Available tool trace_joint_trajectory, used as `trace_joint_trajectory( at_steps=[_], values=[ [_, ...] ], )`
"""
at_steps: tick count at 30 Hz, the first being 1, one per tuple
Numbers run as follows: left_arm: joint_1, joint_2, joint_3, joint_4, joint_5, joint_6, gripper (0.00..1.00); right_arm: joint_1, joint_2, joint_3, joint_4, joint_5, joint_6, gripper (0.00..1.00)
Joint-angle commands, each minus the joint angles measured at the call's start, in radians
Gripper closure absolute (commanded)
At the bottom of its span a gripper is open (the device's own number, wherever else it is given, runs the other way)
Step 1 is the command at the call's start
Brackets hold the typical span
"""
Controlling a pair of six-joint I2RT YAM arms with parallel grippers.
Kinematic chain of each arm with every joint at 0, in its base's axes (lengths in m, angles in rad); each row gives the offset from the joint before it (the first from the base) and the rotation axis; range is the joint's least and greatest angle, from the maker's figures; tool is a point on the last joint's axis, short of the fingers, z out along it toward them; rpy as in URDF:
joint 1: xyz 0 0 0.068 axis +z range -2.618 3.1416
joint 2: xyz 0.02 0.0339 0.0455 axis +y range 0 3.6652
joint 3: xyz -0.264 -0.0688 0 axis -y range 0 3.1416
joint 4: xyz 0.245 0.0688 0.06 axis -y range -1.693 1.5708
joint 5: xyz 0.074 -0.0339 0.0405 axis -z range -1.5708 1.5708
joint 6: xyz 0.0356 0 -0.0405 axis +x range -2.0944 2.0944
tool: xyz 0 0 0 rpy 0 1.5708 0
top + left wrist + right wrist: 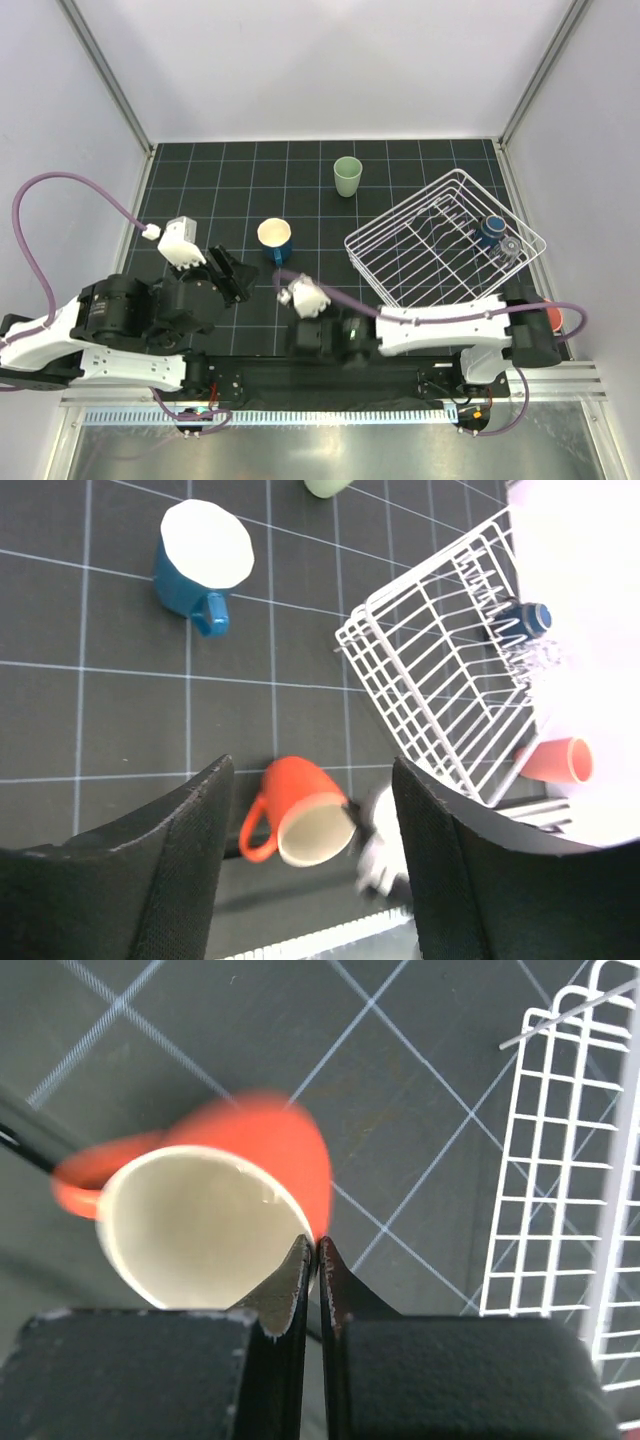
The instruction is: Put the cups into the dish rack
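My right gripper is shut on the rim of the orange mug, one finger inside and one outside. The left wrist view shows that mug tilted and lifted off the mat near the front edge. In the top view it is hidden under the right arm. My left gripper is open and empty. The blue mug stands upright just beyond it. The pale green tumbler stands farther back. The white wire dish rack holds a navy cup and a clear glass.
A pink cup lies by the rack's near right corner, beside the right arm's base. Grey walls close in the black gridded mat on three sides. A ridged strip runs along the front edge.
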Motion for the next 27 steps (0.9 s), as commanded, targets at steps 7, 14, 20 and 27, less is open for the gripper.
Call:
trace_joint_trajectory(
  at_steps=[7,14,20,27],
  values=[
    [0.003,-0.017,-0.017,-0.121,0.081,0.009,0.41,-0.259,-0.045,0.353,-0.338,-0.468,-0.241,0.96],
    [0.002,0.035,-0.046,-0.041,0.098,0.105,0.39,-0.393,-0.143,0.156,-0.133,-0.560,-0.245,0.96],
    [0.008,0.136,-0.017,-0.007,0.105,0.184,0.37,-0.426,-0.018,0.292,-0.285,-0.522,-0.090,0.64],
    [0.042,0.017,-0.023,0.060,0.042,0.298,0.36,-0.440,0.322,0.770,-0.700,-0.488,0.044,0.35]
  ],
)
